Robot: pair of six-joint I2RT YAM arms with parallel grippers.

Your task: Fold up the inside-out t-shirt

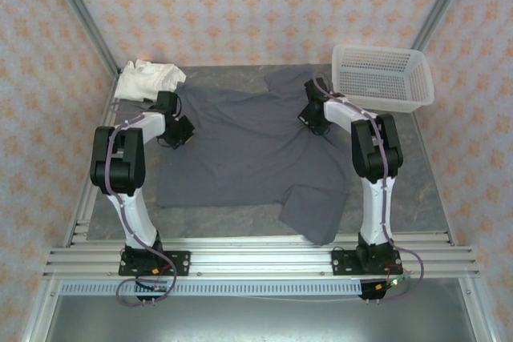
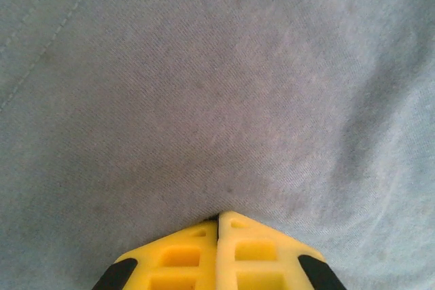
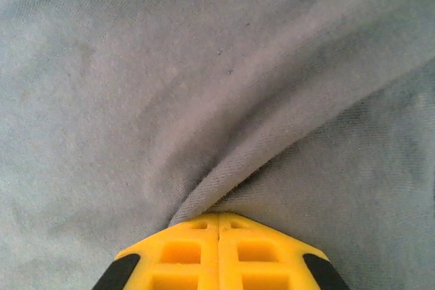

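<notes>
**A:** How far is the folding getting?

**B:** It is barely starting, I am judging. The t-shirt (image 1: 240, 150) is lying spread across the middle of the tabletop (image 1: 433, 174). One sleeve is pointing at the far edge and the other is flopping toward the near edge. No part is lying doubled over yet, so every fold is waiting to be made.

**A:** What are the arms doing?

**B:** The left end effector (image 2: 217, 221) is pressing its yellow fingers together on the shirt's left side, seemingly nipping a little cloth. The right end effector (image 3: 219, 216) is clamping a raised ridge of fabric on the right side.

**A:** And how is the cloth looking?

**B:** It is showing as soft slate-grey knit with a fine diagonal weave and one stitched seam line, and it is wrinkling loosely. A cream garment (image 1: 148, 79) is sitting bunched in the far left corner. A white perforated plastic basket (image 1: 383, 78) is standing in the far right corner.
</notes>
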